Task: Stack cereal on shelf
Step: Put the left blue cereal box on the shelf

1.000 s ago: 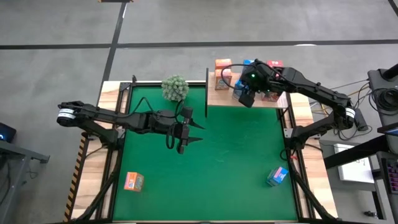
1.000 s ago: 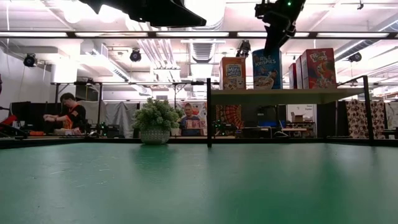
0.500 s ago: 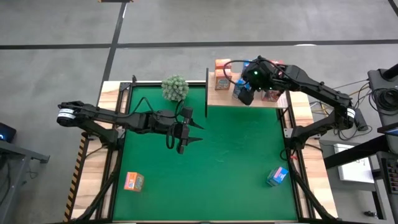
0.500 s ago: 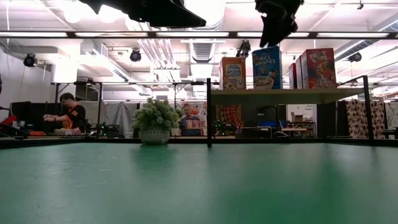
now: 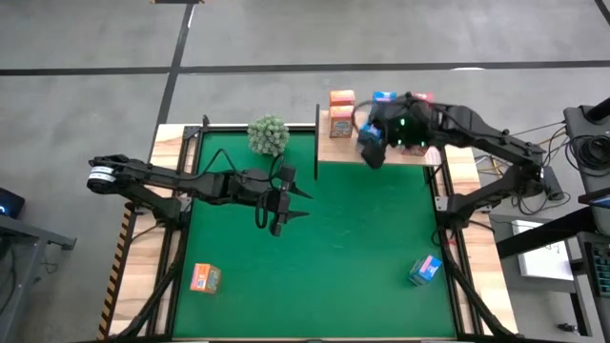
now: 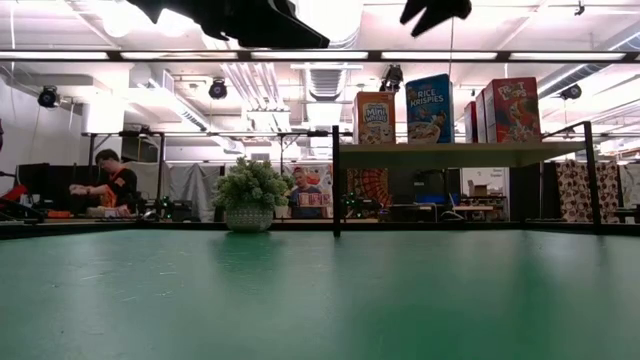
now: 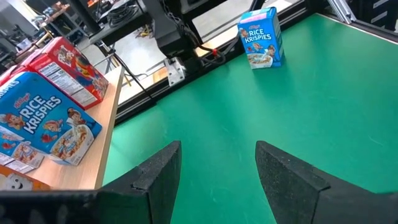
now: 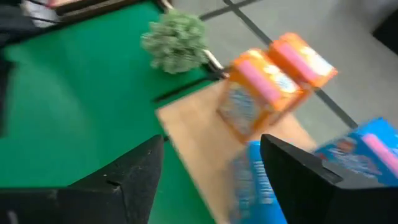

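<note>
Now the shelf (image 5: pixel 334 152) carries several cereal boxes: orange boxes (image 5: pixel 340 111), blue boxes (image 6: pixel 429 108) and red boxes (image 6: pixel 510 109), all upright, their long axis vertical and their printed faces toward the mat (image 5: pixel 315 248). The right gripper (image 5: pixel 374 151) hangs above the shelf's near edge, just in front of the blue boxes; its fingers (image 8: pixel 134 177) stand wide apart and hold nothing. Well apart from it, a blue box (image 5: pixel 425 270) stands upright on the mat near the right edge, and an orange box (image 5: pixel 204 278) stands upright near the left corner. The left gripper (image 5: pixel 282 204) waits over the middle of the mat, its fingers (image 7: pixel 155 174) spread and empty. A green plant (image 5: pixel 268 135) stands just beside the shelf's thin black post (image 6: pixel 336 180).
</note>
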